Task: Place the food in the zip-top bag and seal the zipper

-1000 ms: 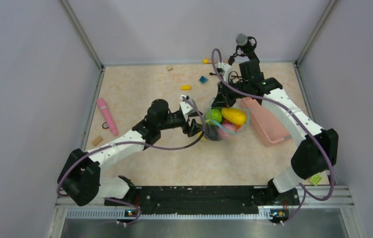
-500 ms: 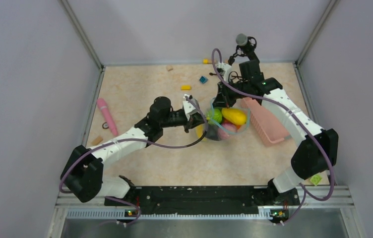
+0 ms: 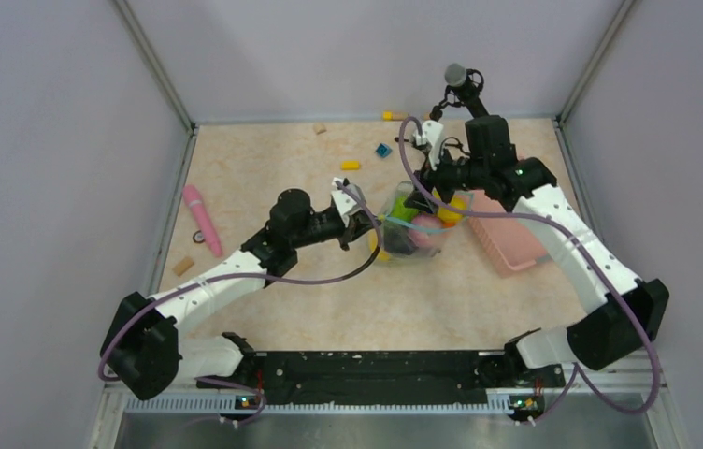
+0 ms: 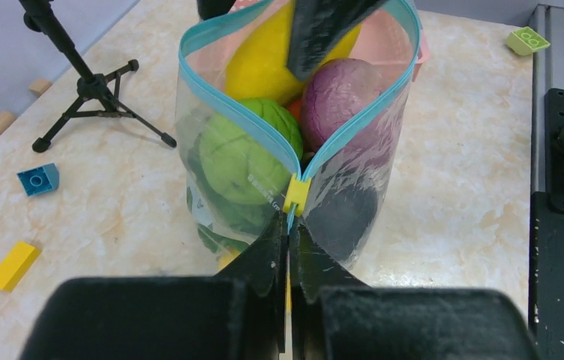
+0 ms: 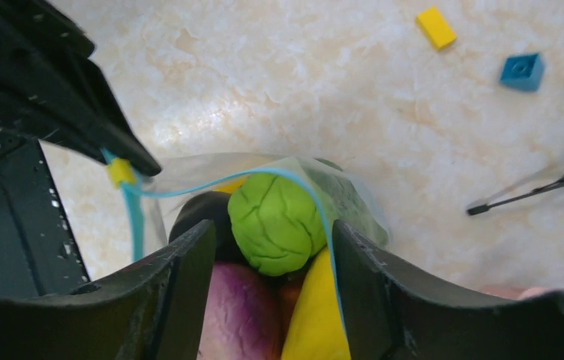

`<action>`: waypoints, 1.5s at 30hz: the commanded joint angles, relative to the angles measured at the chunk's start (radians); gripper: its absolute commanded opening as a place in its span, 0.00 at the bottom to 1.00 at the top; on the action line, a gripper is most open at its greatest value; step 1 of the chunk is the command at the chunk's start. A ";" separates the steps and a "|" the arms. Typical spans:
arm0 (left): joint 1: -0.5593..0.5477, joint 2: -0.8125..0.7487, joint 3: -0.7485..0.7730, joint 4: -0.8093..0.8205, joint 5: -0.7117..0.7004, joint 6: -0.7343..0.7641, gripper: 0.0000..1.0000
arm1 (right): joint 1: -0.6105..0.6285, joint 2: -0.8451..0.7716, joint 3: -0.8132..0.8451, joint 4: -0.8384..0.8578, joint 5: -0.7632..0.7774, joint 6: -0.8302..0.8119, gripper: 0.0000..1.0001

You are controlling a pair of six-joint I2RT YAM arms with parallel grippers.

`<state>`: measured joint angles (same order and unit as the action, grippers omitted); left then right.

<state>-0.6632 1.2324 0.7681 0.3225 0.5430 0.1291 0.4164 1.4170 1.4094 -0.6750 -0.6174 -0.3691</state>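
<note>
Left pincer (image 4: 288,238): clamped tight on the zipper (image 4: 226,105) end, just behind the yellow slider (image 4: 295,193). You see the bag (image 4: 361,172) standing on the counter (image 4: 451,150) directly ahead of its fingertips, mouth spread wide.

Right pincer (image 5: 271,232): jaws wide apart, gripping nothing, hanging over the bag's mouth. The green cabbage sits between its fingertips. The lemon (image 5: 316,315) and magenta piece (image 5: 238,315) lie closer to its palm. All are inside the bag, with the eggplant (image 4: 339,214) lowest.
</note>
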 commanded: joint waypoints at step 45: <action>0.006 -0.126 -0.127 0.061 -0.264 -0.082 0.00 | 0.114 -0.038 0.077 -0.154 0.250 -0.462 0.00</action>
<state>-0.6781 1.1587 0.6907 0.3813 0.3985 0.0700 0.6365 1.4456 1.4437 -0.7670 -0.5781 -0.8436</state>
